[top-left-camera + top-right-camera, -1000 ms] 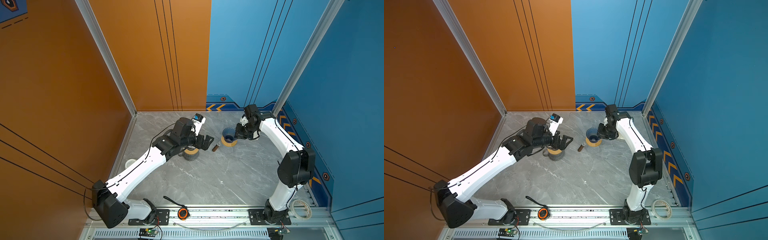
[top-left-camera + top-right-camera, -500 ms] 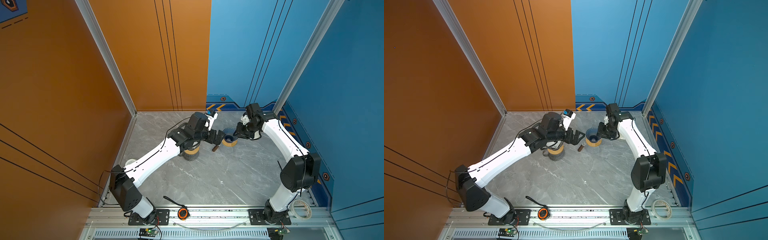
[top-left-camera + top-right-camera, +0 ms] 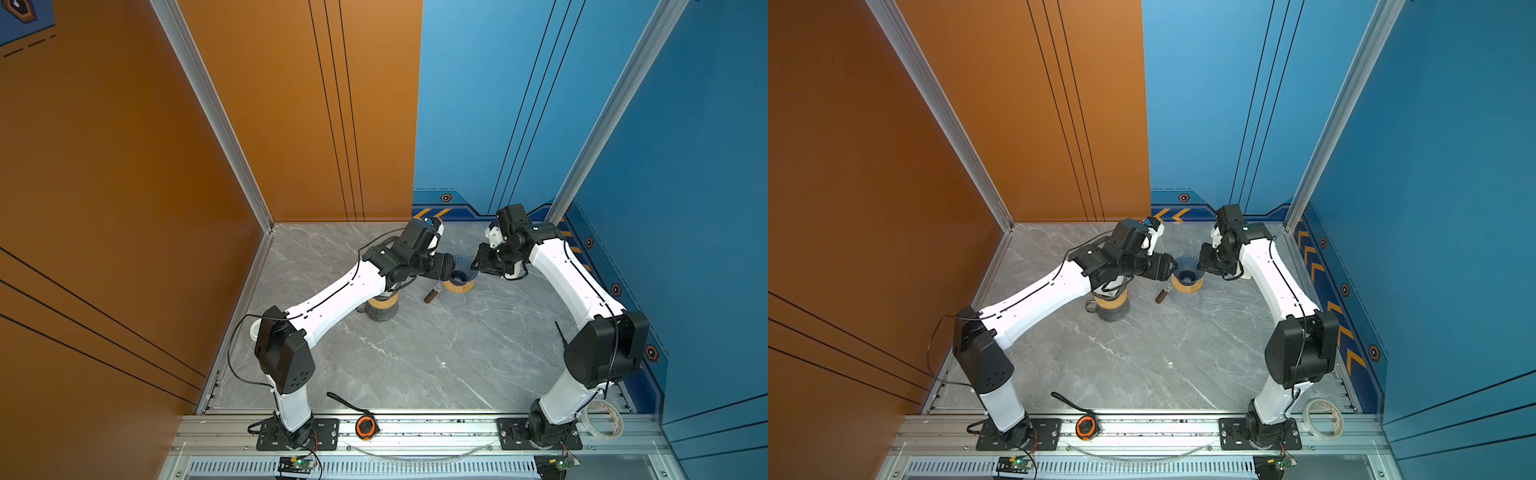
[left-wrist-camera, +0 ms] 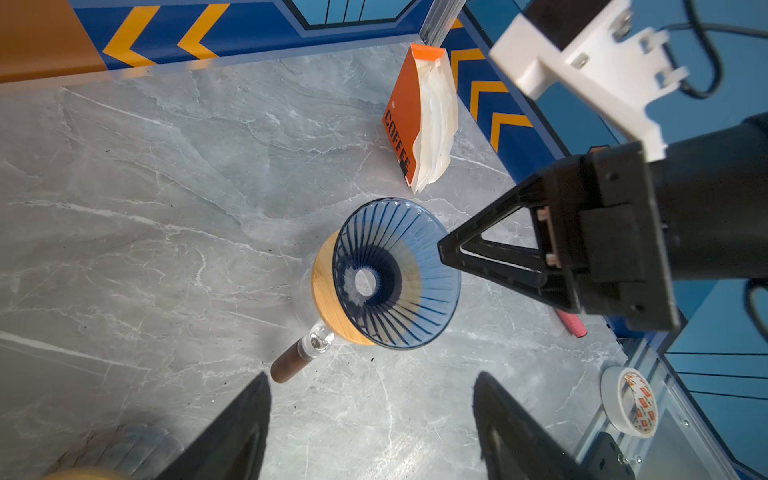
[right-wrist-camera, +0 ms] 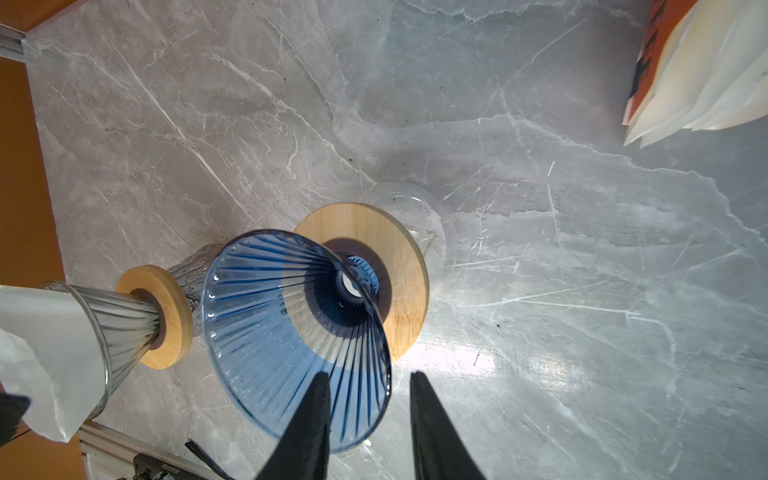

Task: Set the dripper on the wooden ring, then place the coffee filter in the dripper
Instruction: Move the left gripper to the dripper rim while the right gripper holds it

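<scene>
One finger [image 5: 307, 424] of the right claw [image 5: 369, 376] seemingly sits inside the blue dripper [image 5: 291, 332].

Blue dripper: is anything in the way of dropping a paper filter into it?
Nothing lies inside the blue ribbed glass dripper; its cone is bare down to the hole. But the right pincer straddles its rim, one finger seemingly over the mouth, so that edge is partly blocked.
</scene>
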{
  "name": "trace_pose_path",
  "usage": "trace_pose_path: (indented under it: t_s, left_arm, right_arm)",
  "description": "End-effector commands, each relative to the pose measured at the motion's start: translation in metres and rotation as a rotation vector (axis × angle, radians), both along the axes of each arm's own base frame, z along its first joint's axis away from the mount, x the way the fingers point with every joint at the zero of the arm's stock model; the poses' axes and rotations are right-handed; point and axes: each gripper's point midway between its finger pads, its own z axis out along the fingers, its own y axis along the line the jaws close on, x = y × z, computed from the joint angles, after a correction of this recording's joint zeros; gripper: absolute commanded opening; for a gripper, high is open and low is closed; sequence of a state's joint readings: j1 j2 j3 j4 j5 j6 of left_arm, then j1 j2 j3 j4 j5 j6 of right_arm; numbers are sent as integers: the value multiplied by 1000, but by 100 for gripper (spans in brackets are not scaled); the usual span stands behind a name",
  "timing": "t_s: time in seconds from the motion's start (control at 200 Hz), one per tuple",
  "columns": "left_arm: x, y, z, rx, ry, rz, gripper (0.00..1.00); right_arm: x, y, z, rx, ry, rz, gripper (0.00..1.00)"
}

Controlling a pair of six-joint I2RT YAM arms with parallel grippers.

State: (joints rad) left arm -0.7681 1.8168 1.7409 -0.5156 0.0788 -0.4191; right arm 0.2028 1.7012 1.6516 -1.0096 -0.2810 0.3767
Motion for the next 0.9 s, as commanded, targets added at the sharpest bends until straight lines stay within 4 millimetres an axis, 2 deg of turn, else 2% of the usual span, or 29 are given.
trace_pose_path:
  t_s: [0.0,0.15,0.411,0.486,0.891]
  left_arm:
    - [0,-8,-9,9,52,8,72]
    - [8,-18,-19,9,71,1,61]
    - [14,-26,-36,9,110,-7,52]
    - [15,-28,-40,9,118,-21,47]
    - [23,-26,-52,13,145,-4,39]
  right_arm:
    - [3,-7,10,-33,-66,0,30]
    - [8,-10,9,-46,-83,-11,27]
    - [10,-9,5,-46,-89,-5,23]
    - [12,-8,3,-37,-90,-5,23]
    - [17,-7,-5,-23,-72,-9,18]
